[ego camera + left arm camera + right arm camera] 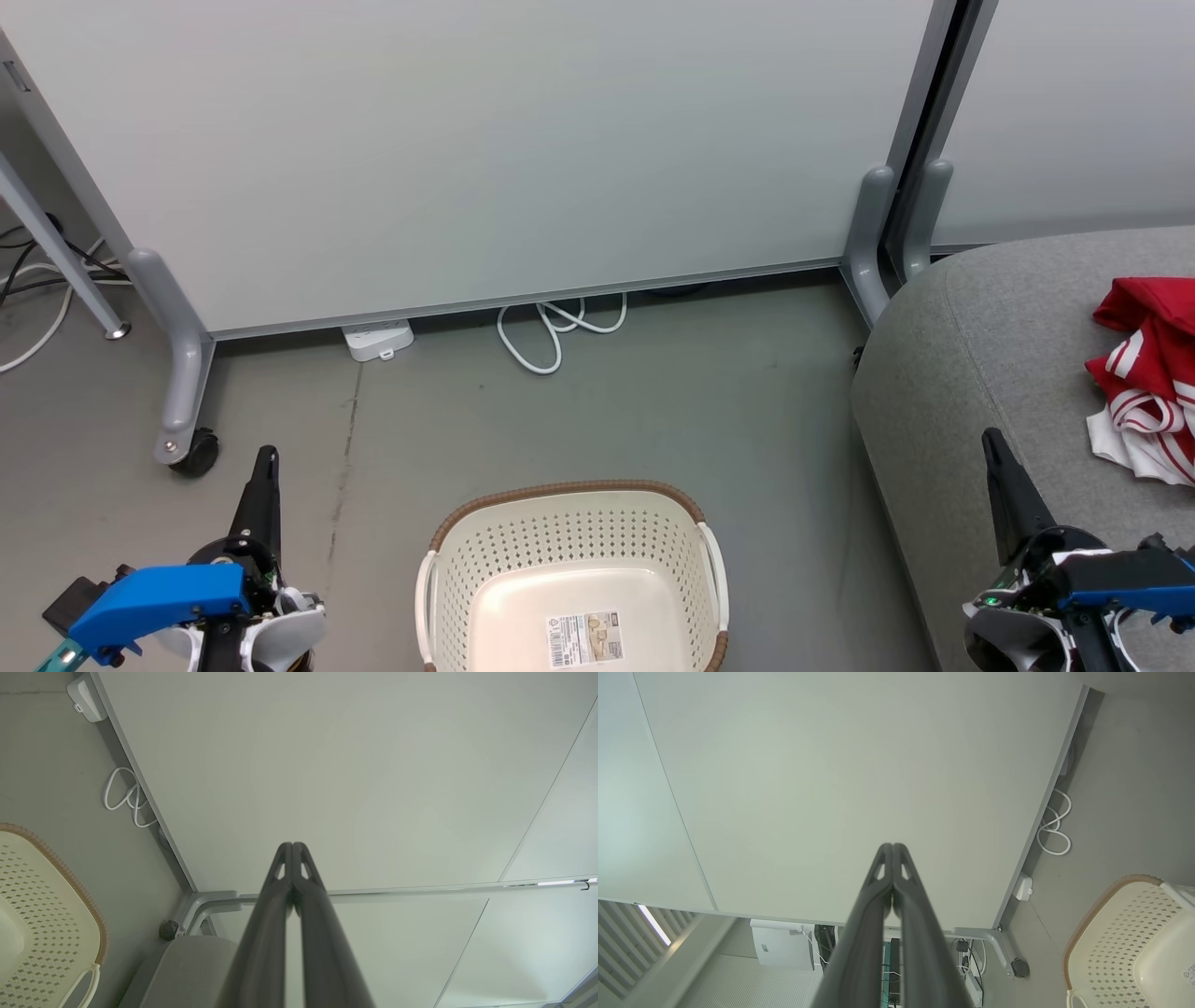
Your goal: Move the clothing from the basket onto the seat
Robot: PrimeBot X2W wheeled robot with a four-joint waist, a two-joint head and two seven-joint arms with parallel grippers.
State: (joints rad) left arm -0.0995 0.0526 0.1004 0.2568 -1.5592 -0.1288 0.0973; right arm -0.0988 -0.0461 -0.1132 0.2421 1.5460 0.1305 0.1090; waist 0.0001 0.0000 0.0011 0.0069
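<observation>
In the head view the basket (569, 487) is bare inside but for its label (583, 639), and the clothing (1148, 373) lies heaped on the seat (980, 345) to the basket's right, so the job looks done. The left end effector (268, 457) and right end effector (991, 441) flank the basket, closed and empty. The left wrist view shows fingers (285, 868) pressed together beside the basket's vacant wall, and the right wrist view shows the right end effector's own closed fingers (883, 870) and the basket's wall.

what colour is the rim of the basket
Brown, with a woven look, above cream-white perforated walls of the basket; clearest in the head view.
</observation>
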